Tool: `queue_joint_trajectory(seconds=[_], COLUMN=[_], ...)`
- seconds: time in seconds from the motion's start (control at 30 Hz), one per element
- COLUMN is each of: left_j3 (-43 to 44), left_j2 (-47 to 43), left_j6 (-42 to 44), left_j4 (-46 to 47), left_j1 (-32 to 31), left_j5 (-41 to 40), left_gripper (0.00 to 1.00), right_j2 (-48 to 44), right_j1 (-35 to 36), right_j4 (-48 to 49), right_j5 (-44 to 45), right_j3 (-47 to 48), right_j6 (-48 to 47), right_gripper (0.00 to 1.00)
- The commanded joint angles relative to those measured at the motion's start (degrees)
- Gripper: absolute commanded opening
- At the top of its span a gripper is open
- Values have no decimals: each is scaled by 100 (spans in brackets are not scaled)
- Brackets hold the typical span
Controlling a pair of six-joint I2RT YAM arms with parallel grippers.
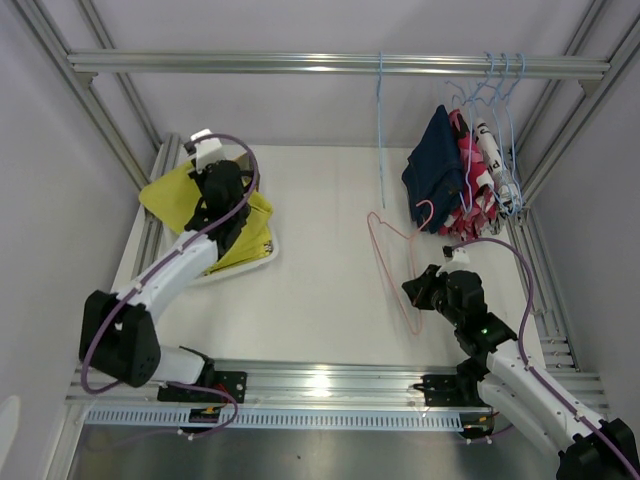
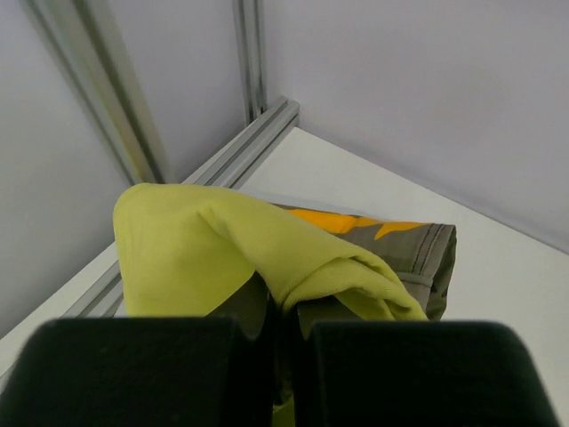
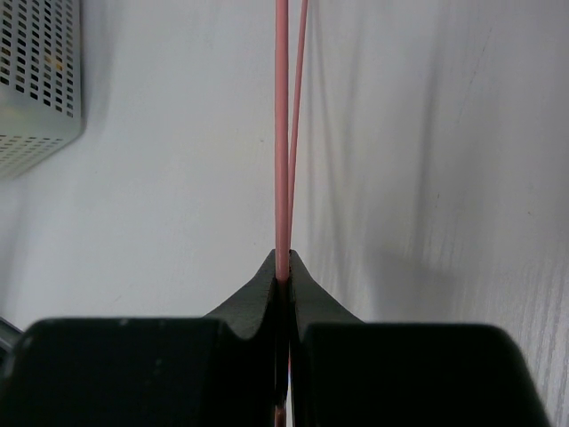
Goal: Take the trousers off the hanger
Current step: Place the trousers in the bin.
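My left gripper (image 1: 207, 205) is at the back left, shut on a fold of the plain yellow trousers (image 1: 175, 195). In the left wrist view the yellow cloth (image 2: 204, 249) is pinched between the jaws of that gripper (image 2: 286, 311), over the camouflage trousers (image 2: 418, 245). My right gripper (image 1: 416, 293) is shut on the wire of an empty pink hanger (image 1: 385, 262); the wire (image 3: 282, 133) runs straight up from that gripper (image 3: 283, 271). Navy trousers (image 1: 432, 170), pink-red patterned trousers (image 1: 466, 175) and white lettered trousers (image 1: 487, 150) hang on blue hangers at the back right.
An empty blue hanger (image 1: 381, 130) hangs from the metal rail (image 1: 250, 63) across the back. The camouflage and yellow cloth lie on a white tray (image 1: 262, 262). Frame posts (image 2: 251, 53) stand in the back left corner. A perforated plastic basket (image 3: 36, 80) shows left of the pink wire.
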Motion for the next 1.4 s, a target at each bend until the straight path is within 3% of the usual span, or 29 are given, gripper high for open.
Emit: queue_joint_trajectory(seconds=[0.0, 0.03, 0.07, 0.1, 0.13, 0.17, 0.5, 0.6, 0.8, 1.0, 1.37], left_j3=[718, 1033, 1140, 1237, 1464, 1527, 1590, 1572, 940, 798, 1360], left_j2=[482, 632, 894, 1019, 1107, 1221, 230, -236, -984, -458, 1502], left_j6=[164, 130, 103, 68, 7, -37, -521, -905, -1259, -1838, -2411], left_j4=[476, 370, 273, 46, -52, -192, -1379, -2134, -2636, -3181, -3234], left_j1=[196, 231, 266, 319, 328, 337, 109, 91, 100, 380, 1233], left_j5=[397, 494, 608, 748, 1063, 1101, 1724, 2076, 2587, 2411, 3526], left_gripper=[0, 1, 8, 52, 78, 99, 99, 99, 99, 99, 99], right_j2=[-8, 9, 9, 18, 44, 62, 133, 132, 150, 115, 238], right_j1=[50, 50, 59, 67, 76, 76, 182, 208, 235, 261, 305], right_j4=[193, 210, 219, 236, 237, 245, 263, 280, 263, 254, 474], right_j5=[90, 55, 38, 20, 29, 37, 37, 64, 64, 46, 20], right_j3=[0, -8, -17, -26, -26, -26, -9, -9, 0, -8, -88], right_j6=[-110, -119, -110, -119, -128, -136, -154, -163, -172, -180, -207], right_gripper=[0, 0, 0, 0, 0, 0, 0, 0, 0, 0, 0])
